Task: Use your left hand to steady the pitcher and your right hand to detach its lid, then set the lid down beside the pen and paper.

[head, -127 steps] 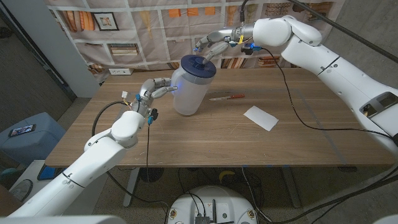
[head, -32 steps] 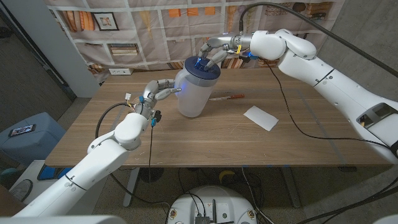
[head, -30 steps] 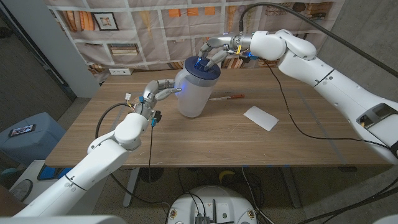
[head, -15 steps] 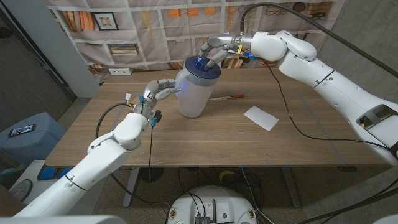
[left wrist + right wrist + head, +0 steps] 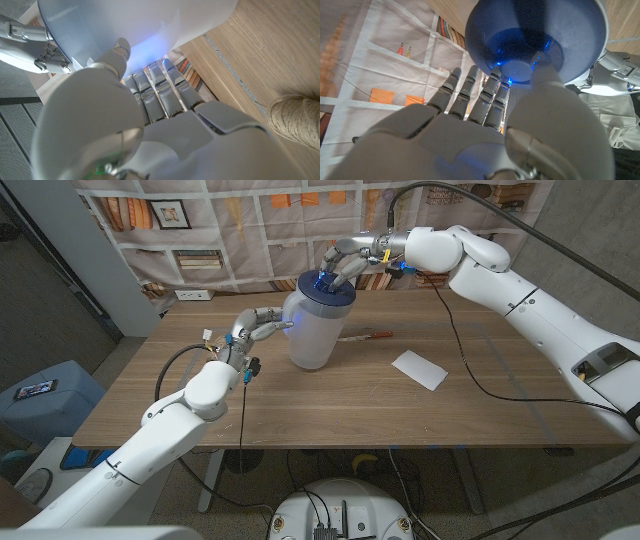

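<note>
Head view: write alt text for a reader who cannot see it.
A frosted pitcher with a blue lid stands on a wooden table; the left hand touches its side, the right hand its lid. Nearby lie a pen and paper.

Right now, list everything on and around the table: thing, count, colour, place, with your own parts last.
pitcher: one, translucent white, table's far middle, upright.
lid: one, dark blue, on top of the pitcher.
pen: one, red and silver, lying on the table just right of the pitcher.
paper: one sheet, white, on the table right of the pen.
table: one, wooden.
backdrop: one, printed with shelves, behind the table.
left hand: one, grey, against the pitcher's left side.
right hand: one, grey, fingers on the lid; whether it grips is unclear.
</note>
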